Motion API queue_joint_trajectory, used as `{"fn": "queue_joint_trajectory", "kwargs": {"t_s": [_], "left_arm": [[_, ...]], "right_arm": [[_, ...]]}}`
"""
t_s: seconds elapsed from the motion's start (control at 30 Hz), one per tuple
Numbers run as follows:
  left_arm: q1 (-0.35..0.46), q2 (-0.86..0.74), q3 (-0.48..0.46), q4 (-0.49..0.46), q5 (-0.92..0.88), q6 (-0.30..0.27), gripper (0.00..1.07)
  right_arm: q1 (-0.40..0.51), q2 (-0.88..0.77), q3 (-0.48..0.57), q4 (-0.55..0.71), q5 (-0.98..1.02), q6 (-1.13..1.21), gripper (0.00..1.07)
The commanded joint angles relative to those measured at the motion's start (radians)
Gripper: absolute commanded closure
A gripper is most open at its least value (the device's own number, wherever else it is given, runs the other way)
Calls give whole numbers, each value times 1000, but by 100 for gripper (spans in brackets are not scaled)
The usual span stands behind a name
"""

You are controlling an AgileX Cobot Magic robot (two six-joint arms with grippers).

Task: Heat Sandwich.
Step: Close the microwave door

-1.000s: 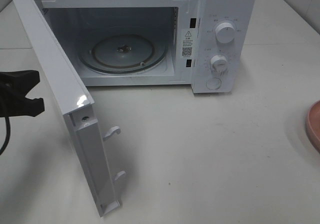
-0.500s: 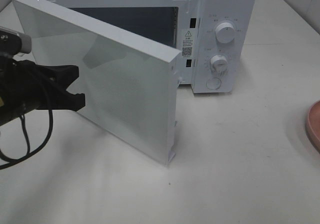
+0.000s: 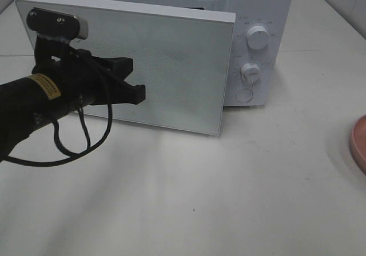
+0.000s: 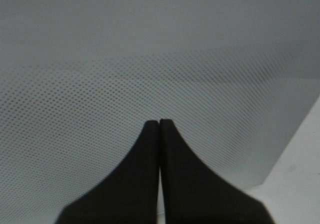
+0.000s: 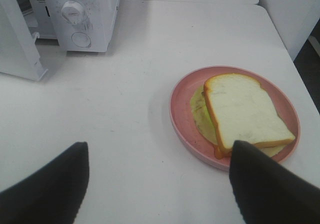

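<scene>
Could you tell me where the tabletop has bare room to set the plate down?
The white tabletop lies bare in front of the white microwave, between its door and the pink round plate holding the sandwich. It is crowded left of that, where the shut left claw meets the door.

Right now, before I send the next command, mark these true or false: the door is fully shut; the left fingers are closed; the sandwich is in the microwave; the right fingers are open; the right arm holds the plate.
1. The door is fully shut. False: it is ajar, its free edge standing off the microwave.
2. The left fingers are closed. True: they meet, right at the door.
3. The sandwich is in the microwave. False: it lies on the plate, on the table.
4. The right fingers are open. True.
5. The right arm holds the plate. False: it holds nothing.
</scene>
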Motion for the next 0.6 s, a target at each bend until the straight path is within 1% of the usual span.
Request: {"fn": "queue_joint_trajectory", "kwargs": {"t_s": [0.03, 0.1, 0.13, 0.17, 0.23, 0.27, 0.3, 0.37, 0.4, 0.43, 0.57, 0.6], "left_arm": [[-29, 19, -53, -23, 19, 18, 107], [-42, 34, -83, -31, 26, 32, 107], [-42, 34, -83, -31, 26, 32, 107], [-51, 50, -115, -45, 52, 33, 107], [-53, 67, -149, -51, 77, 32, 107], [-53, 85, -184, -55, 105, 29, 107], [-53, 85, -184, -55, 105, 29, 107], [-53, 99, -215, -65, 130, 29, 107], [-53, 112, -248, -67, 150, 29, 107], [-53, 112, -248, -67, 150, 29, 107], [-53, 149, -317, -67, 169, 29, 107], [-53, 149, -317, -67, 169, 29, 107]], "right_arm": [[-5, -29, 1, 2, -9, 7, 32], [-5, -29, 1, 2, -9, 7, 32], [-5, -29, 1, 2, -9, 7, 32], [-5, -29, 1, 2, -9, 7, 32], [-5, -29, 1, 2, -9, 7, 32], [-5, -29, 1, 2, -9, 7, 32], [-5, -29, 1, 2, -9, 7, 32], [-5, -29, 1, 2, -9, 7, 32], [-5, -29, 1, 2, -9, 7, 32], [-5, -29, 1, 2, -9, 7, 32], [-5, -29, 1, 2, -9, 7, 32], [-5, -29, 1, 2, -9, 7, 32]]}}
